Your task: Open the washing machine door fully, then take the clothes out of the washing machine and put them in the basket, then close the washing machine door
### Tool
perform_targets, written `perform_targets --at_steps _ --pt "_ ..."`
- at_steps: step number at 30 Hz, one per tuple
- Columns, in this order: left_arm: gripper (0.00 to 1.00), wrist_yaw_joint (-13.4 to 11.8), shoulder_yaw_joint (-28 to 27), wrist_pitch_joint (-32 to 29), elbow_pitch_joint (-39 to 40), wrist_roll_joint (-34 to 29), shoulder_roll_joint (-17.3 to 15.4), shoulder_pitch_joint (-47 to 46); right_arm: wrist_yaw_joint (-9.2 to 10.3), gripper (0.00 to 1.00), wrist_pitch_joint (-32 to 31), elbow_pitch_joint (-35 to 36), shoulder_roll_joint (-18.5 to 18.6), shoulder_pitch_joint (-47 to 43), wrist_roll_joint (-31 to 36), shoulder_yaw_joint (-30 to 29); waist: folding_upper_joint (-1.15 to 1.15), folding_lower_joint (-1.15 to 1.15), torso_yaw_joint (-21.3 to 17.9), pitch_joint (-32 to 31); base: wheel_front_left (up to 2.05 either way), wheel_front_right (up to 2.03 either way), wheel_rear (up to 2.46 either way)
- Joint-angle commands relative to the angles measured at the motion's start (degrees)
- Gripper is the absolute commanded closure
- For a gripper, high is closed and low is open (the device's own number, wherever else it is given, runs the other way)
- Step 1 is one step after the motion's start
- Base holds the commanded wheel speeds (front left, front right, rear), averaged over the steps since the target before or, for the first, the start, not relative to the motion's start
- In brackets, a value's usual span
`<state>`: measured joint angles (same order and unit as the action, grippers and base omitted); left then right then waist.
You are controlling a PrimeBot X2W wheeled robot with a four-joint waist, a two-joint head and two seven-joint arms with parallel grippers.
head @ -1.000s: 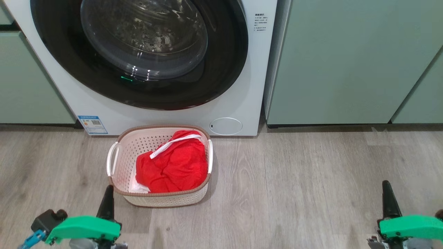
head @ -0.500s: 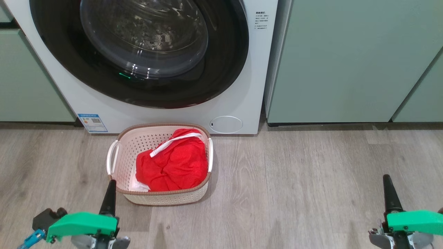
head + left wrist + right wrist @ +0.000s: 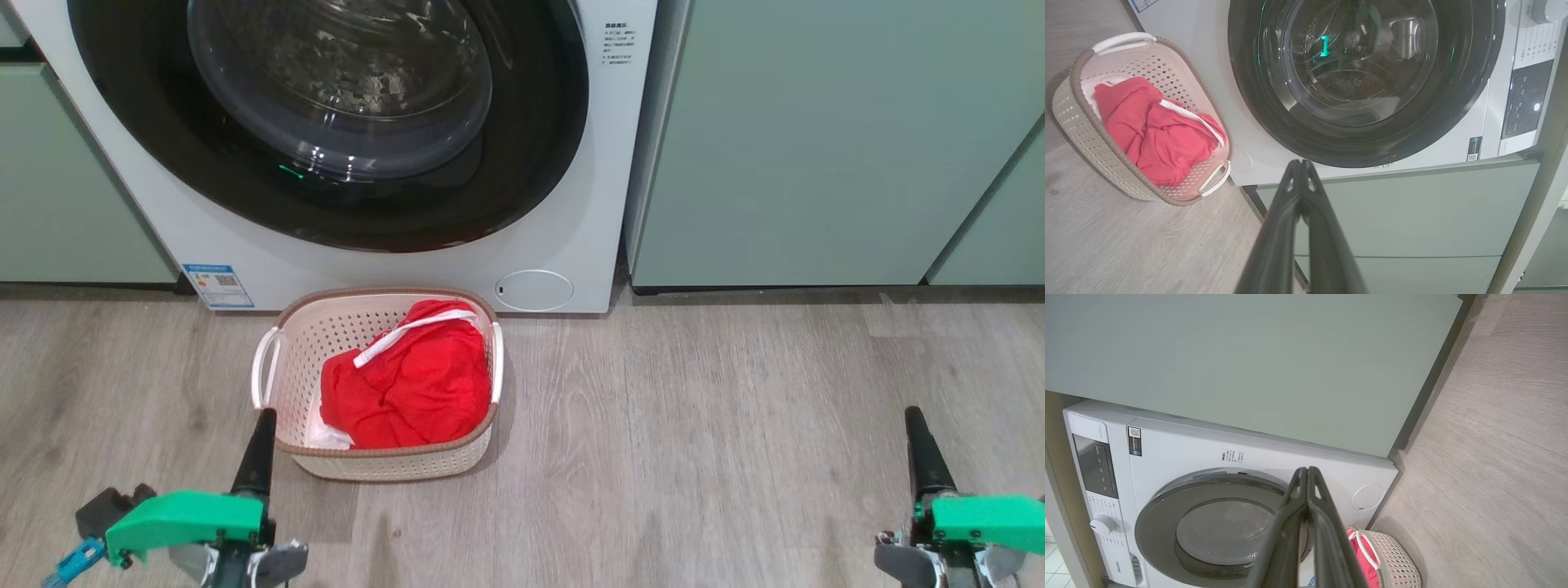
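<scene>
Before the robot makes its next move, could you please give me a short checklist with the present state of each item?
1. Washing machine door closed flush against the machine front: ok.
2. Clothes lying inside the basket: ok.
3. No red fabric seen through the door: ok.
4. Left gripper shut, holding nothing: ok.
5. Right gripper shut, holding nothing: ok.
6. Door latch actually engaged: cannot tell.

Left tool (image 3: 264,420) and right tool (image 3: 915,418) low and well apart, jaws together, empty.
</scene>
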<state>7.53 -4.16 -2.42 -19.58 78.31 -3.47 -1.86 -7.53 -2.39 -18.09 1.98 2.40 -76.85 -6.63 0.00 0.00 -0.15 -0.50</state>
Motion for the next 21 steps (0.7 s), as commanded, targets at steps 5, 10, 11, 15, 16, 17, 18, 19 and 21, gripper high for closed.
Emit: perform_targets --at_steps 5,10,11,15,16,17,18,19,21 --pt "1.00 -0.04 -1.81 -1.11 2.83 3.52 -0.12 -3.70 0.04 1.00 -1.13 2.65 0.82 3.20 -3.98 0.54 0.00 0.00 0.03 0.15 0.00 0.00 0.00" --pt "1.00 -0.04 -1.97 -1.95 3.60 6.44 0.08 -3.87 0.04 1.00 -1.97 3.05 0.84 3.37 -7.18 0.42 0.00 0.00 0.07 0.30 0.00 0.00 0.00" --pt "1.00 -0.04 -2.00 -2.11 3.75 7.03 0.12 -3.91 0.04 1.00 -2.14 3.13 0.85 3.40 -7.82 0.39 0.00 0.00 0.07 0.33 0.00 0.00 0.00" --pt "1.00 -0.04 -2.13 -2.79 4.36 9.36 0.28 -4.05 0.04 1.00 -2.81 3.45 0.86 3.53 -10.38 0.29 0.00 0.00 0.10 0.45 0.00 0.00 0.00" --pt "1.00 -0.04 -2.16 -2.96 4.52 9.94 0.32 -4.09 0.04 1.00 -2.98 3.53 0.87 3.57 -11.02 0.26 0.00 0.00 0.11 0.48 0.00 0.00 0.00" --pt "1.00 -0.04 -2.20 -3.12 4.67 10.53 0.36 -4.12 0.04 1.00 -3.15 3.61 0.87 3.60 -11.67 0.24 0.00 0.00 0.11 0.51 0.00 0.00 0.00" --pt "1.00 -0.04 -2.23 -3.29 4.83 11.11 0.40 -4.16 0.04 1.00 -3.32 3.69 0.88 3.63 -12.31 0.21 0.00 0.00 0.12 0.54 0.00 0.00 0.00" --pt "1.00 -0.04 -2.26 -3.46 4.98 11.69 0.44 -4.19 0.04 1.00 -3.49 3.77 0.88 3.67 -12.95 0.19 0.00 0.00 0.13 0.57 0.00 0.00 0.00" --pt "1.00 -0.04 -2.33 -3.80 5.29 12.86 0.52 -4.27 0.04 1.00 -3.82 3.93 0.89 3.73 -14.23 0.14 0.00 0.00 0.14 0.63 0.00 0.00 0.00"
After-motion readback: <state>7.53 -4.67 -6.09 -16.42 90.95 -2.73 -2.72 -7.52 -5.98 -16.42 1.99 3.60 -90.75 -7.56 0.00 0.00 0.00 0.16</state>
